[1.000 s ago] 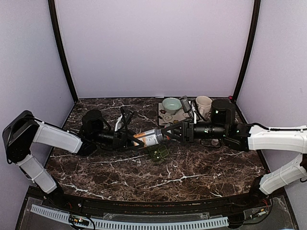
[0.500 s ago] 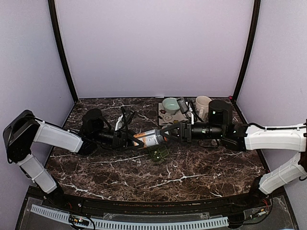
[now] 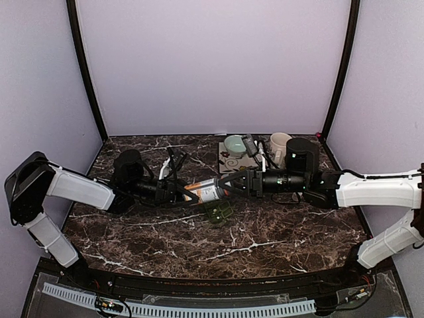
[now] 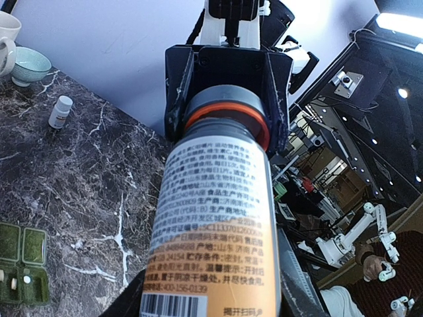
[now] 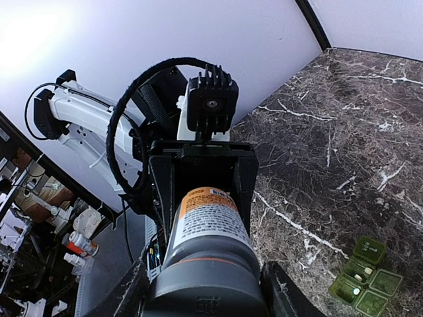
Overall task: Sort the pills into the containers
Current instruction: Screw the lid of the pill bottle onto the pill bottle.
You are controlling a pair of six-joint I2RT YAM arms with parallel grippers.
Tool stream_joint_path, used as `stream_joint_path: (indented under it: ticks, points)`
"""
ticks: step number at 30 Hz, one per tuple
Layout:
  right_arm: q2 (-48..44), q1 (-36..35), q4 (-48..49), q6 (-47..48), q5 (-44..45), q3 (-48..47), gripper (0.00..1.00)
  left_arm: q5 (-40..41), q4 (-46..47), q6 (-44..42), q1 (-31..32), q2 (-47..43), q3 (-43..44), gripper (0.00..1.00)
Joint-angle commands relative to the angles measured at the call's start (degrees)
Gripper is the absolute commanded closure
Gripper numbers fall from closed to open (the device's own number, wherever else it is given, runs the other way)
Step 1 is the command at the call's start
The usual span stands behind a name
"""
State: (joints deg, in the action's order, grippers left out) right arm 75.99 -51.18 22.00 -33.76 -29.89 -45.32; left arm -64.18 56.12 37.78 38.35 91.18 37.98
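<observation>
Pill bottle (image 3: 207,191) in air above bench (image 3: 265,232), long axis horizontal, running left-right across middle of top view, dark cap (image 4: 228,109) pointing right. Left fingers (image 5: 244,188) clenched on bottle body. Right fingers (image 4: 277,86) clenched on cap. Pill organiser (image 3: 217,212) on bench, frame centre, just below bottle. Lids open, white pills (image 4: 13,282) inside. Its long axis: cannot tell.

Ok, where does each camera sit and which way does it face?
Top external: above and behind the robot, looking down on the dark marble table; both white arms show.
Left wrist: looks along the orange-labelled pill bottle to the right claw at its cap; own fingers below.
Right wrist: the reverse, toward the left claw.
All share the bottle and dark-green plastic pill organiser.
</observation>
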Motion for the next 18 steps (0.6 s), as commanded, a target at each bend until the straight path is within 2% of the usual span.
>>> stream_joint_path:
  ticks: [1, 18]
  points:
    - [0.6, -0.8, 2.9, -0.6, -0.4, -1.5, 0.56, -1.1, 3.9, 0.5, -0.4, -0.1, 1.9, 1.0]
    - [1.2, -0.9, 3.4, -0.3, 1.6, -1.3, 0.54, -2.7, 5.6, 2.5, -0.3, 0.0, 1.4, 1.0]
